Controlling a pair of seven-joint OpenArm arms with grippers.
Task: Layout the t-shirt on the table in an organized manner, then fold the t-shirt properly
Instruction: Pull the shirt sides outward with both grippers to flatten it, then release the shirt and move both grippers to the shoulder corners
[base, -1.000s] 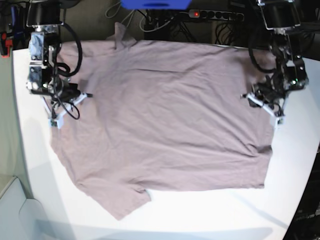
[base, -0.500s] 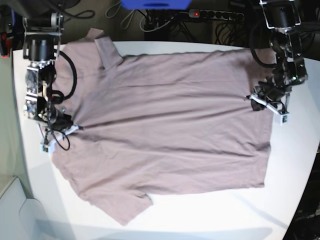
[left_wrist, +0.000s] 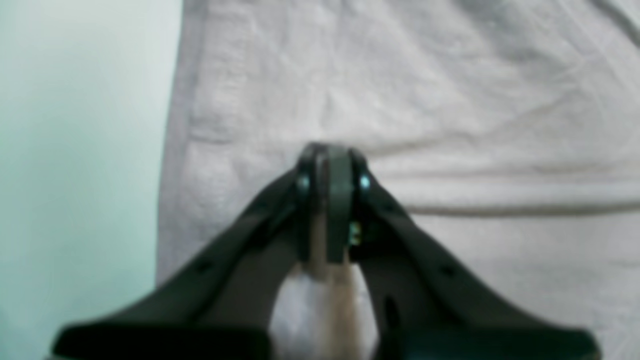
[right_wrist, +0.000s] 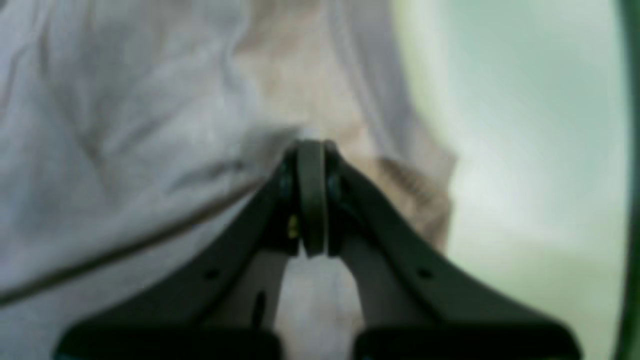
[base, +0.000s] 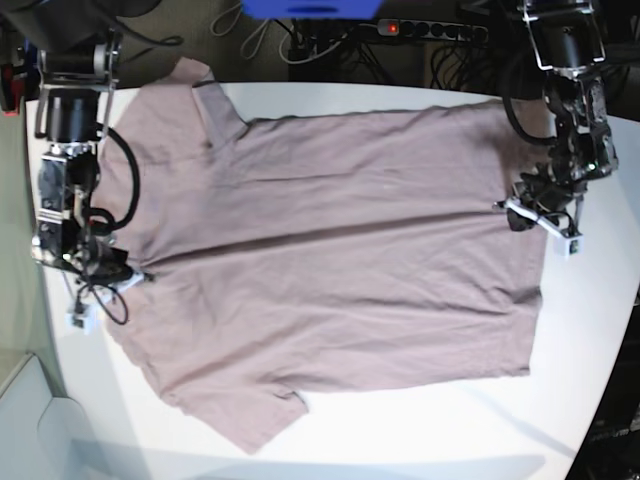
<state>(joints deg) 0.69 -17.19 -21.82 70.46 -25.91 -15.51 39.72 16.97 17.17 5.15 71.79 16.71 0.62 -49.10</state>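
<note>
The shirt (base: 330, 270) lies spread nearly flat on the table (base: 600, 330), pulled taut between the two arms, with a straight crease running across it from one gripper to the other. The left gripper (base: 512, 208) reaches down from its arm at the base view's upper right, wrist bent so the fingers point inward at the cloth's edge; its jaws are clamped on a pinch of the shirt (left_wrist: 450, 100), and in the wrist view a strip of fabric shows between the dark fingers (left_wrist: 340, 200), with the hem and bare table (left_wrist: 75, 150) just to the jaws' left. The right gripper (base: 140, 278) hangs low from its upright arm at the base view's left, fingers aimed inward at the opposite edge; its jaws are pressed together on a fold of the shirt (right_wrist: 125, 125), which bunches ahead of the tips, with table (right_wrist: 525, 150) beyond the cloth's edge to the jaws' right.
</note>
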